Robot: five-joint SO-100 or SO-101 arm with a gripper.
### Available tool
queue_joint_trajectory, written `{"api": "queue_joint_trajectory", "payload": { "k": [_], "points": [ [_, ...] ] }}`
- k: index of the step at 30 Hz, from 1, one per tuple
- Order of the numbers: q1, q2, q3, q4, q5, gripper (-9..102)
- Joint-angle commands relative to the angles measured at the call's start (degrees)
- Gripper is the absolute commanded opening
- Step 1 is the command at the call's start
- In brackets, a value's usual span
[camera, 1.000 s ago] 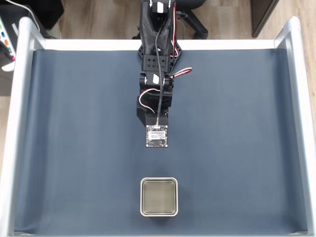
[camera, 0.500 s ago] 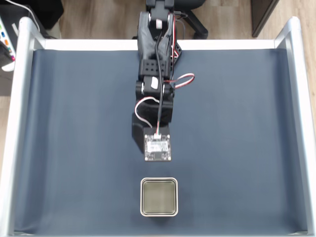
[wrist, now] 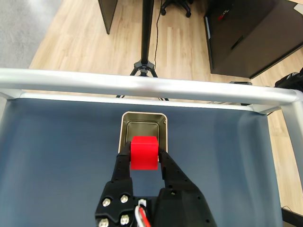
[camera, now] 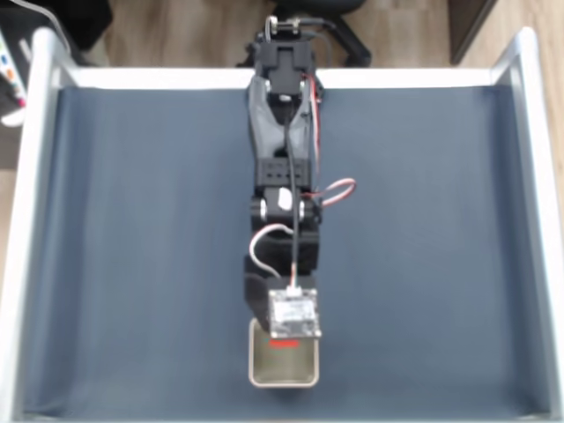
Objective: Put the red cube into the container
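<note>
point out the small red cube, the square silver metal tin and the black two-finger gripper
small red cube (wrist: 144,152), wrist view, on its front face.
square silver metal tin (wrist: 144,116), wrist view, on its far rim.
black two-finger gripper (wrist: 144,158), wrist view, midway between the fingertips that clamp the cube.

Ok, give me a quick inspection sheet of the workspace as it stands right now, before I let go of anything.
Surface: dark blue mat inside a silver frame; flat, no wrinkles seen.
Job's things: red cube held between the fingers of the tool; in the wrist view it sits over the near edge of the container, which looks empty.
Clutter: nothing seen on the mat.
Tool: shut on the red cube, above the container's near side.
Cables: black and red-white leads loop along the arm, off the mat.
Surroundings: wooden floor, a tripod and dark furniture beyond the frame.
</note>
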Motion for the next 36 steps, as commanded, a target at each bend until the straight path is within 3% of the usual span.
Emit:
{"api": "queue_joint_trajectory", "payload": {
  "k": [1,36],
  "points": [
    [-0.44,-1.05,-4.75,-0.09,1.05,0],
    [-0.88,-13.8,-12.22,-5.54,6.77,2]
  ]
}}
